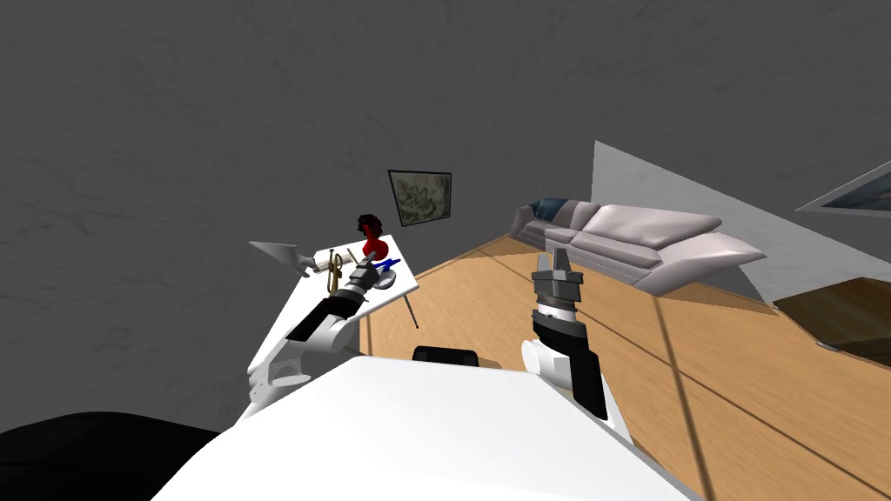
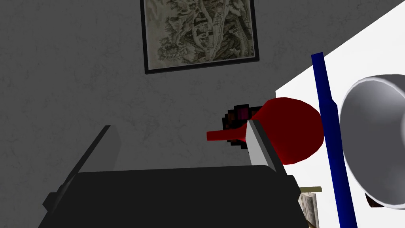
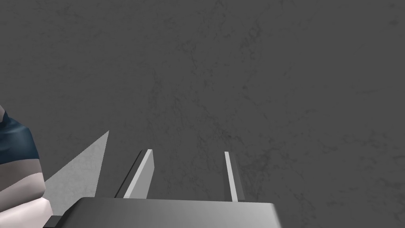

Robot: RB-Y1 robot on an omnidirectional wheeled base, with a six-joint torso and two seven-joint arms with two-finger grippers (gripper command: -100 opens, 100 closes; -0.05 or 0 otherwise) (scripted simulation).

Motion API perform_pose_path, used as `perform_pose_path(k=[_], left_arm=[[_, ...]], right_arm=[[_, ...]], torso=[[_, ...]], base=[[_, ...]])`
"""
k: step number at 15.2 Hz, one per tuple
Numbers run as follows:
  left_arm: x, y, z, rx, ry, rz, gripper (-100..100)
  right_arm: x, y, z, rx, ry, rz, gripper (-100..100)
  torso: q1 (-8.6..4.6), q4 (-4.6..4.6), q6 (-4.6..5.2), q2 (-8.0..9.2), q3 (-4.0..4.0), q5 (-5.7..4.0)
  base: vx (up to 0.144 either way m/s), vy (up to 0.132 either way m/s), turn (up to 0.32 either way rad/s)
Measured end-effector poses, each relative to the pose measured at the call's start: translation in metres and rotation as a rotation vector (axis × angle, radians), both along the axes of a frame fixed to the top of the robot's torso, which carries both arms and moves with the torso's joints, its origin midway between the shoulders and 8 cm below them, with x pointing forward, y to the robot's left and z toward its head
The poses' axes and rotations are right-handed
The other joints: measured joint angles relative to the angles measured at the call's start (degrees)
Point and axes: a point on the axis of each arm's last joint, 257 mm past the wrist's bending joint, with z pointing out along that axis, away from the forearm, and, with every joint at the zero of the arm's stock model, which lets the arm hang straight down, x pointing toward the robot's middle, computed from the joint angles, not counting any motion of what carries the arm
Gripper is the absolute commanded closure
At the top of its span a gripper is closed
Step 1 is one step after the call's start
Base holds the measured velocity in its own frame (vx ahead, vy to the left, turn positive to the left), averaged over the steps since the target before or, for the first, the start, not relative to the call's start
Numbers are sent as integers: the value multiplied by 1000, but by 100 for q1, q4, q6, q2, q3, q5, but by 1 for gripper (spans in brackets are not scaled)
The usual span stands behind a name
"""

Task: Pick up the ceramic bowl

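**Head view first: left hand at the table, bowl not yet taken**

Head view: the left gripper [image 1: 375,271] reaches over the white table [image 1: 280,337], just on the robot's side of the red vase [image 1: 372,248]. The grey bowl [image 1: 386,279] lies by the vase's foot, touching or nearly touching the gripper; it is too small here to settle which. A brass trumpet [image 1: 334,271] lies to the vase's left. The right gripper [image 1: 557,259] hangs well to the vase's right over the wooden floor [image 1: 696,348], parked out of the way, I judge, since one arm suffices.

Left wrist view: the fingers [image 2: 259,144] stand wide apart with nothing between them. The bowl [image 2: 375,138] sits outside the finger that overlaps the vase, and a blue rod [image 2: 330,130] runs between vase and bowl. The hand likely needs to shift toward the bowl so the fingers can straddle its rim.

Right wrist view: the right gripper's two fingers [image 3: 138,174] are parted and hold nothing.
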Motion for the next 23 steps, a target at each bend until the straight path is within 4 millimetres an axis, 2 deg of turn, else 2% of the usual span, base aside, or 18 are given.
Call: perform_pose_path(k=[6,8,23], left_arm=[[1,0,-3,0,9,1,-100],[0,7,-7,-4,34,10,-100],[-35,65,-72,-61,319,117,-100]], right_arm=[[0,0,0,0,0,0,0],[0,0,0,0,0,0,0],[0,0,0,0,0,0,0]], torso=[[-2,1,1,1,1,0],[-7,-1,2,-10,-5,-1],[-5,-2,0,-11,-6,-1]], base=[[4,-2,-9],[46,-22,-57],[35,-11,-28]])
